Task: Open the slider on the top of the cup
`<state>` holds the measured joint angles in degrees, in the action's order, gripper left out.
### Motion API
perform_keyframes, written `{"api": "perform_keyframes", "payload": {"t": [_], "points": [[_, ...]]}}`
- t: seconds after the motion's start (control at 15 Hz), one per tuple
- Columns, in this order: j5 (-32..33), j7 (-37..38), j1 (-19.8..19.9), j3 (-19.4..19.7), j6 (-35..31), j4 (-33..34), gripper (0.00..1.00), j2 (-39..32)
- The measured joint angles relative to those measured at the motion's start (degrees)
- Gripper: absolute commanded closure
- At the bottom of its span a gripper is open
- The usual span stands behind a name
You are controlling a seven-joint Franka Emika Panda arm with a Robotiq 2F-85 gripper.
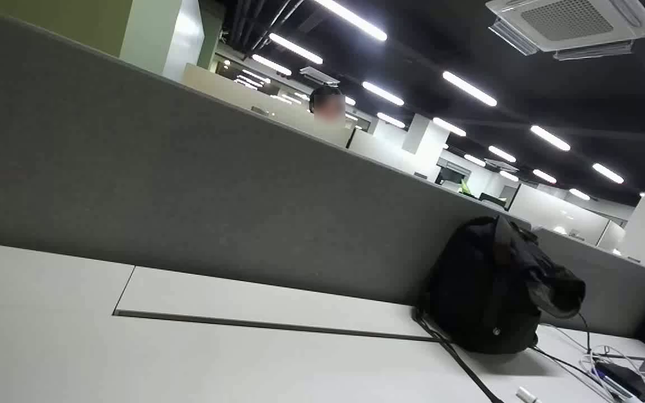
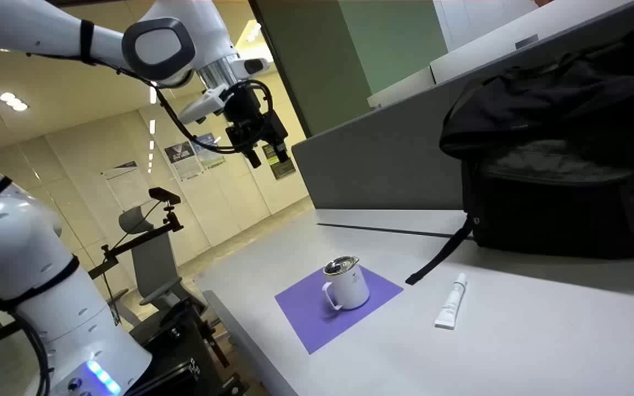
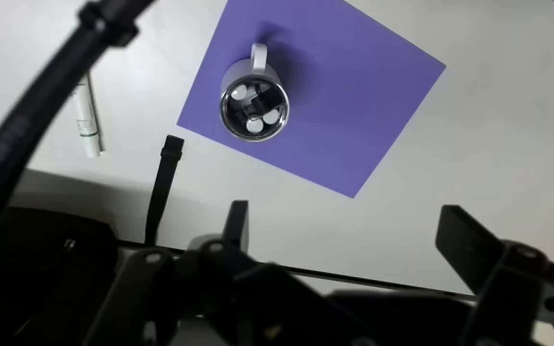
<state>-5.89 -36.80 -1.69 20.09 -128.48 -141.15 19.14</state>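
Observation:
A white cup (image 2: 350,289) with a handle stands upright on a purple sheet (image 2: 309,330) on the table in an exterior view. Its clear lid (image 2: 340,265) has a shiny rim. In the wrist view the cup (image 3: 235,73) is seen from above, with its handle toward the top of the picture. A dark slider tab (image 3: 268,99) lies across the lid (image 3: 255,109); whether its opening is covered is hard to tell. My gripper (image 2: 269,158) is high above the table, apart from the cup. In the wrist view my gripper (image 3: 344,230) has its fingers wide apart with nothing between them.
A black backpack (image 2: 559,181) stands on the table against a grey partition (image 2: 388,165). Its strap (image 2: 442,254) reaches toward the sheet. A white tube (image 2: 452,303) lies beside the sheet. Cables (image 1: 597,358) lie past the backpack.

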Motion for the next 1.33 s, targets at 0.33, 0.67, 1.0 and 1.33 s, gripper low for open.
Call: {"api": "perform_keyframes", "payload": {"t": [0.33, 0.67, 1.0, 1.33], "points": [[0.0, 0.0, 0.0, 0.0, -0.1, 0.0, 0.00, 0.0], [0.0, 0.0, 0.0, 0.0, -0.1, 0.0, 0.00, 0.0], [-1.0, -1.0, 0.6, -1.1, -3.1, -0.3, 0.26, -0.9], [-6.7, -4.3, 0.5, -2.8, -15.1, -1.2, 0.61, -10.2]]}}
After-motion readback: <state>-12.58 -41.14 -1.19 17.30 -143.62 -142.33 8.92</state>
